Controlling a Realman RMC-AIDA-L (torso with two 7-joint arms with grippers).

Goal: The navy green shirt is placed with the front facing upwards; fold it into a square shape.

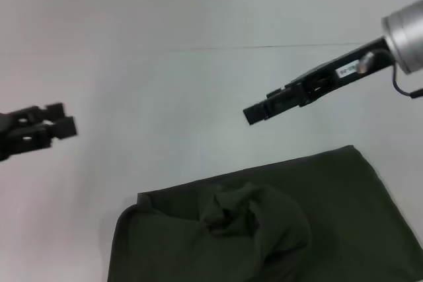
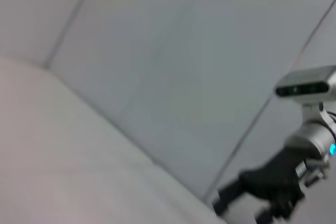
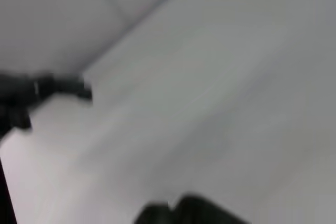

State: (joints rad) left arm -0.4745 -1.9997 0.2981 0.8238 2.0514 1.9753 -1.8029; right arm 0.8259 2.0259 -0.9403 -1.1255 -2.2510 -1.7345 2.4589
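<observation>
olive shirt (image 1: pixel 291 222) lies bunched at lower right of the head view, not yet square. left gripper (image 1: pixel 63 125) at far left and right gripper (image 1: pixel 254 113) above it both hover empty, jaws unreadable. next: descend, pinch an edge.

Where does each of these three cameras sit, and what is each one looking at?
Head: on the robot's head, looking down at the navy green shirt, left gripper and right gripper.
Left wrist: on the left arm, sees table and the right arm.
Right wrist: on the right arm, sees table.
Shared: the right gripper, in head and left-wrist views.
</observation>
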